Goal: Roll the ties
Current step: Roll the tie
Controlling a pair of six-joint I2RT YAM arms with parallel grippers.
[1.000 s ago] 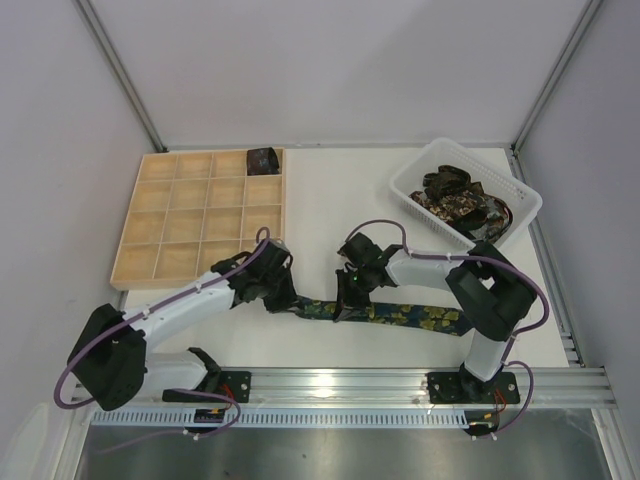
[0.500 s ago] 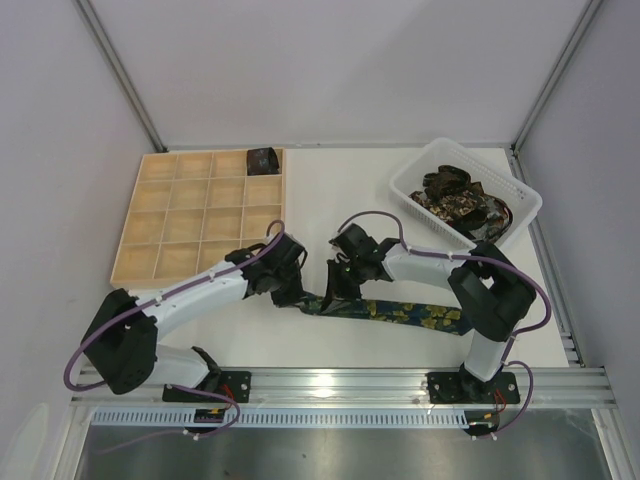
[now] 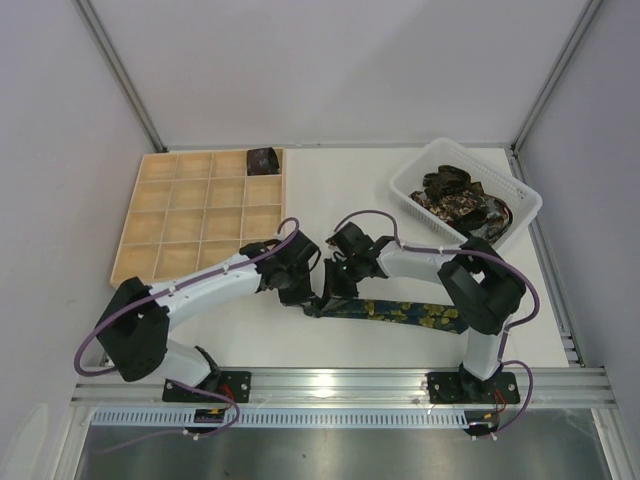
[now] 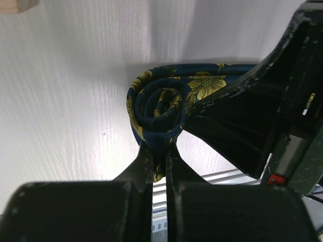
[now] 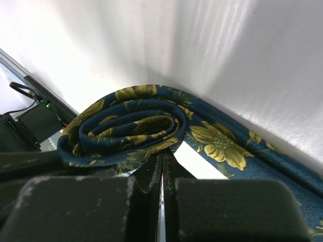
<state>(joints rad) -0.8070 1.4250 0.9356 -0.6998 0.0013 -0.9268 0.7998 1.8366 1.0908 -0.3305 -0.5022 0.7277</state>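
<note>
The navy tie with yellow-green flowers lies along the table's front, its left end wound into a small roll. The roll also shows in the right wrist view. My left gripper is shut on the roll's lower edge. My right gripper faces it from the right, shut on the roll's edge. The flat tail runs right toward the right arm's base. Other dark ties lie heaped in the white basket. One rolled tie sits in a back cell of the wooden tray.
The pale wooden grid tray stands at the left, close behind the left arm. The white slotted basket stands at the back right. The aluminium rail runs along the table's near edge.
The left gripper moved right and the right gripper moved a little left, so they now meet at the roll. The flat part of the tie has grown shorter.
</note>
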